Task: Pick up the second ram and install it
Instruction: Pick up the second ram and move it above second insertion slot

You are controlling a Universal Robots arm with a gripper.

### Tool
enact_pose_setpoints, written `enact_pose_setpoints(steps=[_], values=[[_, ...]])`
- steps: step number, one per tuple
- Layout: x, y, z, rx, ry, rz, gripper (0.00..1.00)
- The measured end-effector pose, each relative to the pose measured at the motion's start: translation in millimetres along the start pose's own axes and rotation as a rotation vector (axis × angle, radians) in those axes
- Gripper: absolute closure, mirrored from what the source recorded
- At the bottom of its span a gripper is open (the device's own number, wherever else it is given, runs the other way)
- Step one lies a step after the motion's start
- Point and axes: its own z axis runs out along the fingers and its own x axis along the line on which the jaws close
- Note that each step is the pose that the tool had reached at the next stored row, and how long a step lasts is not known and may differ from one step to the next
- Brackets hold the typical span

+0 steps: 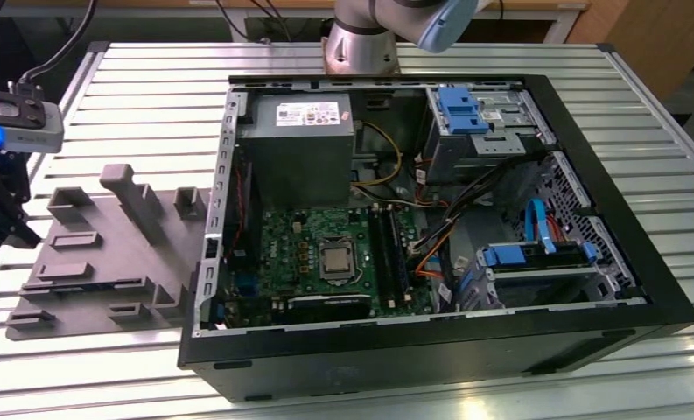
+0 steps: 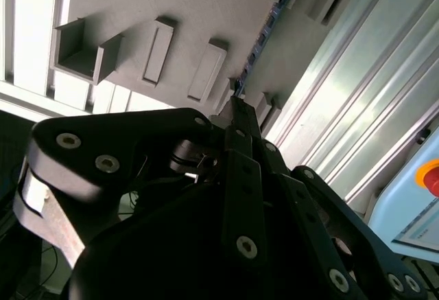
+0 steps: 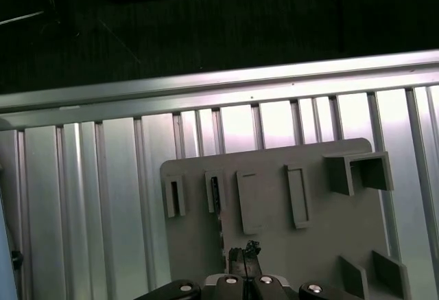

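- Scanning from the exterior view's left: gripper (image 2: pixel 236 104) over the jig (image 1: pixel 101 254), fingers (image 2: pixel 240 142) shut and empty. The ram stands edge-on in the jig's blocks. Ram still seated, gripper lifted.
- Risks?
- Ram is a thin, stiff stick with bumpy chips. An off-centre hold may let it pivot or snag a block. Jig is matte grey and blocky. Table (image 1: pixel 148 79) is ribbed metal.
- Further right?
- Case (image 1: pixel 440 350) is black sheet metal with hard edges. Slots (image 1: pixel 384 249) are narrow black plastic on the green board (image 1: pixel 305 236), with loose cables (image 1: pixel 434 241) beside them. A tilted ram could jam or catch a wire.
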Motion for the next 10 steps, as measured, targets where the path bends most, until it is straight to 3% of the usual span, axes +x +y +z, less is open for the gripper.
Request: enact_pose_setpoints(steps=[10], values=[[0.1,-0.1,2.9,-0.0001,0.0001,-0.001,0.89]])
